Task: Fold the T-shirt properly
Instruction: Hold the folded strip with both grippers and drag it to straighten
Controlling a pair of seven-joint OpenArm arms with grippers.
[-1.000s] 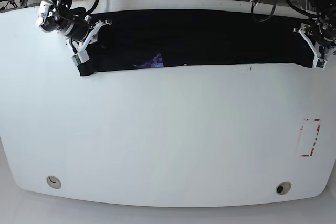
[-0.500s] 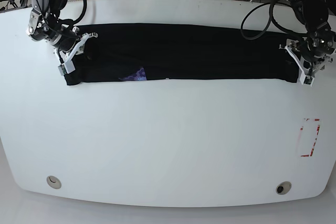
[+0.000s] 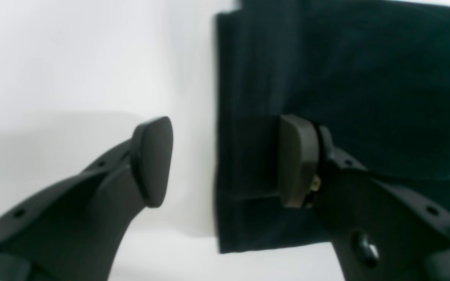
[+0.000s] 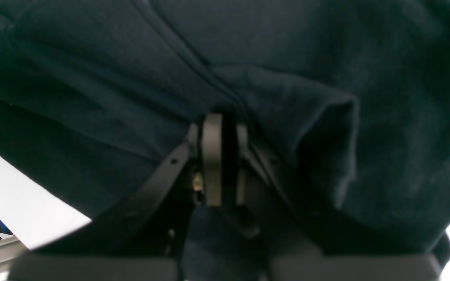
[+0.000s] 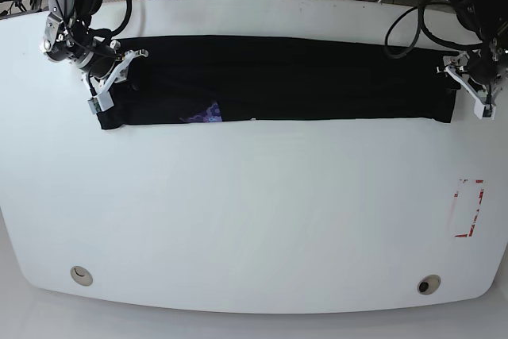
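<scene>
Folded once into a long band on the desk [image 5: 254, 212], T-shirt [image 5: 278, 77] needing crosswise folds; left tool [image 3: 225, 160] spread wide, right tool [image 4: 220, 156] clamped on cloth.

Base view: high, looking steeply down, far enough to take in the whole white table [image 5: 254, 220]. Left wrist view: close, along open fingers [image 3: 152, 160] at the T-shirt [image 3: 346, 78] end, frame right in base. Right wrist view: very close, filled with black cloth, frame left in base.
</scene>
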